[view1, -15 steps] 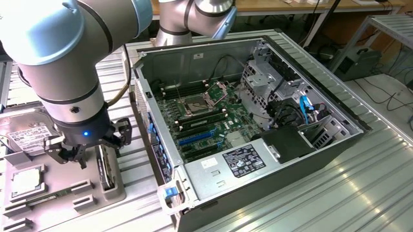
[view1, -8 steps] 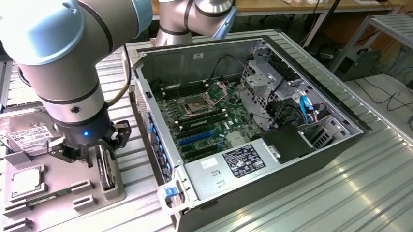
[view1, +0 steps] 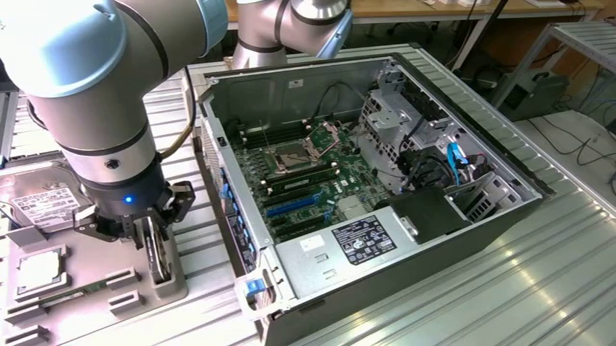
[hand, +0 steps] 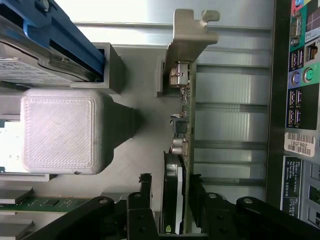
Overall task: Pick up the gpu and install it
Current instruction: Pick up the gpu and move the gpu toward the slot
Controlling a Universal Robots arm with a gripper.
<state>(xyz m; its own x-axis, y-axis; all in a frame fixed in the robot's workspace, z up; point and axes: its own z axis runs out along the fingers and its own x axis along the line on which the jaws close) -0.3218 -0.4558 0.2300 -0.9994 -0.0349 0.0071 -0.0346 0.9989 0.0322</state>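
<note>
We see the gpu [hand: 181, 125] standing on edge in a slot of a grey holder [view1: 144, 282]. Its silver bracket [hand: 192, 45] is at the end farthest from the gripper [hand: 170, 179]. The fingers [hand: 145, 187] stand apart on either side of the card at its cooler end. One is almost against the board's back and the other has a visible gap to the cooler, so nothing is clamped yet.

We judge the card light and stiff but delicate. A grip across the flat faces, cooler on one side and bare board on the other, looks safest, well clear of the bracket and the contact edge.

In the exterior view, the open computer case [view1: 385, 180] lies just beside the holder on the metal worktop [view1: 500, 288]. A hard drive [view1: 43, 205] and a memory stick [view1: 68, 294] rest on the side away from the case.
</note>
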